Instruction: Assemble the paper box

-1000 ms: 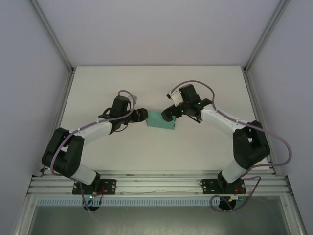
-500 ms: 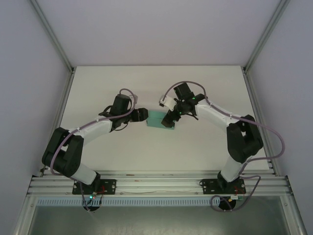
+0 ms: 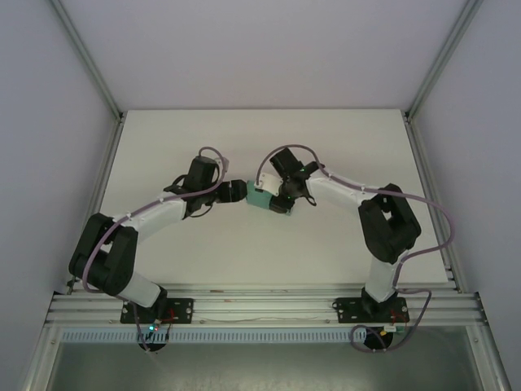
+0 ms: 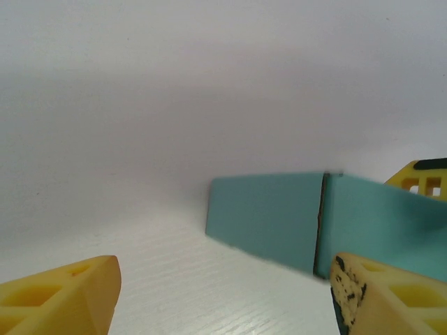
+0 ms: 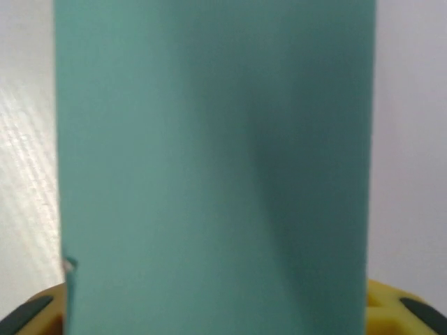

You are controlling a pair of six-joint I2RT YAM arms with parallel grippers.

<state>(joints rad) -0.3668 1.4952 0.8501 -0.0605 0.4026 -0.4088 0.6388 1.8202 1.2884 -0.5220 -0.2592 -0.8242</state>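
The small teal-green paper box [image 3: 260, 198], made of thin card, lies in the middle of the flat white table [image 3: 342, 147], right between my two grippers. My left gripper [image 3: 238, 191] is at its left end and my right gripper [image 3: 277, 201] is at its right end.

My left gripper is wide open and has nothing in it. From its own camera I see the paper box just ahead, with a dark line running down its side. One of my yellow fingertips [image 4: 384, 296] is right at its near edge.

My right gripper has the paper box between its two yellow fingers [image 5: 408, 310], one by each side wall, very close. I cannot tell if they are squeezing it or just sitting next to it.

I think the job now is to hold the paper box firm with the right gripper so the left gripper can push the end closed. To do it well I should squeeze softly. Thin card bends easily, and a hard pinch would crush the walls. I should hold the side walls flat and square, not by a corner. The left gripper should push straight in, slowly, so the paper box does not slide or twist.
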